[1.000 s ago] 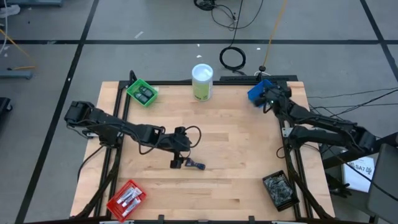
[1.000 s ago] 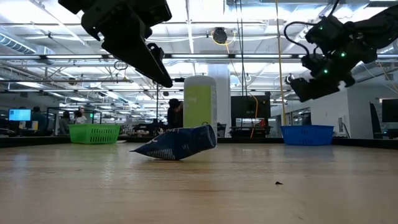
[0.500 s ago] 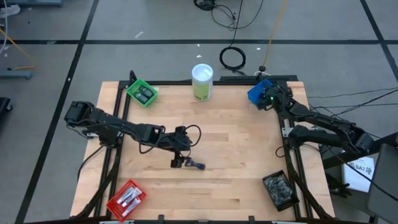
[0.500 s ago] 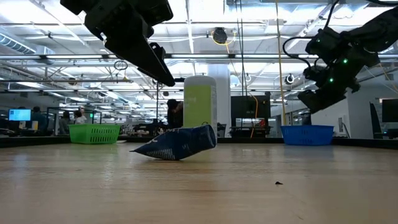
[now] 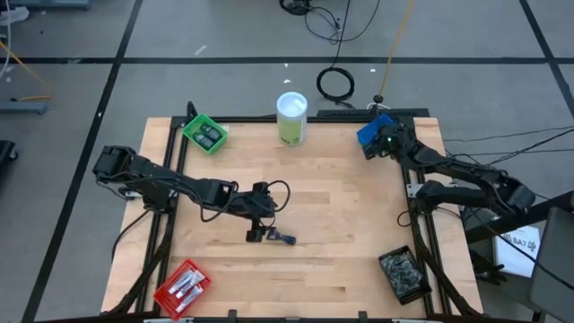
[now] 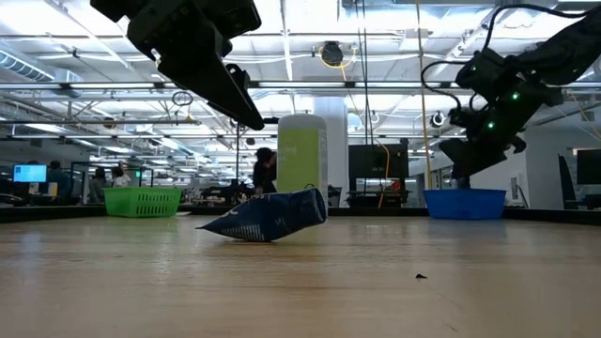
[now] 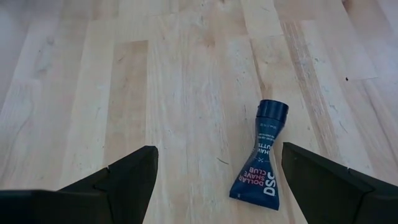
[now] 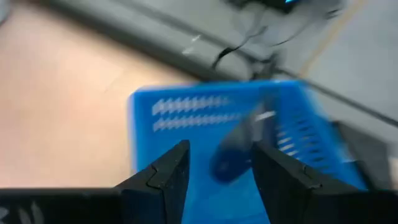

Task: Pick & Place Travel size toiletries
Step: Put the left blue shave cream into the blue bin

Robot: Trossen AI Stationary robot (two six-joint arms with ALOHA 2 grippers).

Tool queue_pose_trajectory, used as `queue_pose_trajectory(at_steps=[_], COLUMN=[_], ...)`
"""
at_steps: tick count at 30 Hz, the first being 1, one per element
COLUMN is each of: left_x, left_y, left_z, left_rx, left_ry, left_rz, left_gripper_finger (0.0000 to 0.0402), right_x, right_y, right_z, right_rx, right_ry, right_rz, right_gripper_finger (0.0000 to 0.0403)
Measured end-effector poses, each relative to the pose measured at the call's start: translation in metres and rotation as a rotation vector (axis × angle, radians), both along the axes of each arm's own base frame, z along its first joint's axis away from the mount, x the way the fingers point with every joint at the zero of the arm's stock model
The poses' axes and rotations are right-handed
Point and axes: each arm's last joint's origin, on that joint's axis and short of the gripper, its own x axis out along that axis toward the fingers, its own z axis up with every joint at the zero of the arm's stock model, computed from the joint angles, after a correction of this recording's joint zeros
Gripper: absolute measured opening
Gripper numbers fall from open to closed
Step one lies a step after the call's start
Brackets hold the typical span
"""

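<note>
A dark blue tube [image 7: 261, 152] lies flat on the wooden table near its middle, cap end toward the right. It also shows in the high view [image 5: 284, 239] and the low view [image 6: 268, 216]. My left gripper [image 7: 217, 152] hangs open above the table just left of the tube [image 5: 258, 235], touching nothing. My right gripper [image 8: 217, 155] stands open over the blue bin [image 8: 161, 106] at the far right corner [image 5: 384, 144]. A blurred blue item [image 8: 231, 160] shows in the bin beyond its fingers.
A tall white-and-green canister [image 5: 291, 118] stands at the far middle. A green bin [image 5: 205, 134] with dark items sits far left. A red bin [image 5: 182, 287] with tubes is near left, and a dark bin [image 5: 403, 274] with silvery sachets is near right.
My right gripper has sunk toward the blue bin and turned at the wrist, its fingers now pointing more steeply down over the bin. The left arm and the tube on the table have kept still.
</note>
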Motion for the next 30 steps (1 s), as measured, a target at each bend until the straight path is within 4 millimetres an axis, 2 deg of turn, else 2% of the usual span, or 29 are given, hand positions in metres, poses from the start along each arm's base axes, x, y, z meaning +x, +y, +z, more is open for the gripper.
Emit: queue_pose_trajectory(at_steps=[8,14,17,25,30], left_x=[0.000,0.001,0.001,0.001,0.001], left_y=[0.000,0.004,0.004,0.004,0.004], left_z=[0.000,0.000,0.000,0.000,0.000], left_rx=[0.000,-0.002,-0.004,-0.004,-0.002], left_ry=[0.000,0.001,0.001,0.001,0.001], left_rz=[-0.001,0.012,0.016,0.014,0.011], left_gripper_finger=[0.0335,0.0335,0.0335,0.0335,0.0335], right_x=[-0.009,-0.008,-0.006,-0.001,0.007], right_y=[0.003,0.001,0.000,-0.004,-0.007], right_z=[0.014,0.008,0.002,-0.018,-0.013], right_rx=[-0.122,-0.115,-0.077,0.173,0.175], right_ry=[0.007,0.074,0.031,-0.059,-0.172], right_rz=[-0.158,-0.175,-0.208,-0.053,0.089], right_gripper_finger=[0.0159,0.0159,0.0159,0.0159,0.0159])
